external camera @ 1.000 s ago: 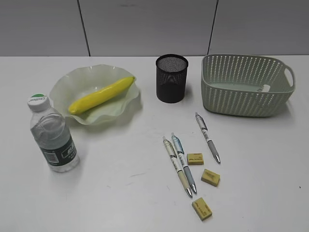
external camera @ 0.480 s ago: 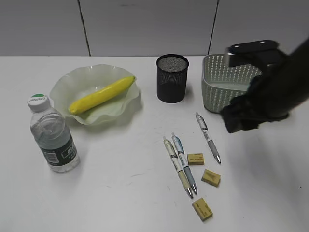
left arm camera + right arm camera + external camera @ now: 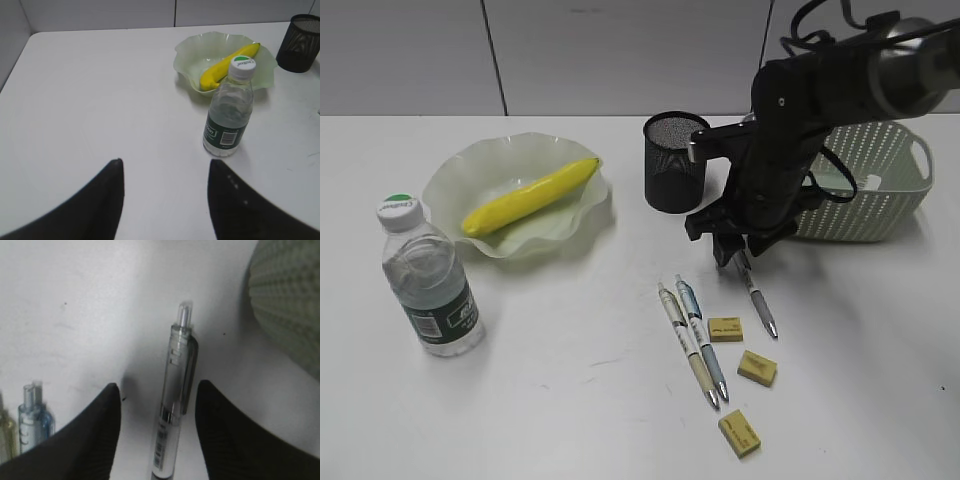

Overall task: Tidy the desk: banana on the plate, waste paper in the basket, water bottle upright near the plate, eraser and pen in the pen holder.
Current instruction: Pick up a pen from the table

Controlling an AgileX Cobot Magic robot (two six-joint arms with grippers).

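1. Yellow banana: in the ruffled pale-green glass plate. Done.
2. Clear water bottle: upright beside plate. Done.
3. Three pens, three yellow erasers: outside the black mesh pen holder. Pending.
4. Right gripper: jaws spread, straddling the grey pen.
5. Left gripper: spread, empty.

No legible text; only a barcode on the water bottle label

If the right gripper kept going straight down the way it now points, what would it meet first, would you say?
Most likely the grey pen, lying on the desk between the open jaws of the right gripper; how far above it is unclear.
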